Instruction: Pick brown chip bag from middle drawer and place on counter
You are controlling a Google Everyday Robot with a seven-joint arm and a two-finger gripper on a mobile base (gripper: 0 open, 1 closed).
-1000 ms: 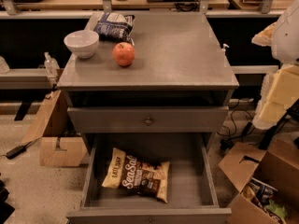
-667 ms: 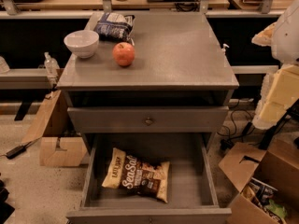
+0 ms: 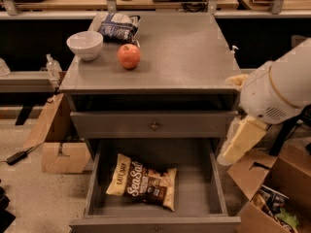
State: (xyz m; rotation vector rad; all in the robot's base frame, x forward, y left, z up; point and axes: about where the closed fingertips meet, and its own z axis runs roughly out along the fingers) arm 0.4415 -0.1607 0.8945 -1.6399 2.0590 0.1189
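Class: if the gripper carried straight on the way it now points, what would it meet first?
Probably the right wall of the middle drawer. The gripper, just above and right of it, points down and left. Depth is unclear.

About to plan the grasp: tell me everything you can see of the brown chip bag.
The brown chip bag is a crinkly dark brown packet with tan-yellow ends and white "Sea Salt" lettering. It lies flat, face up and skewed, on the floor of the open middle drawer, nearer the left wall. Only the drawer floor touches it. The gripper hangs outside the cabinet's right side, apart from the bag.
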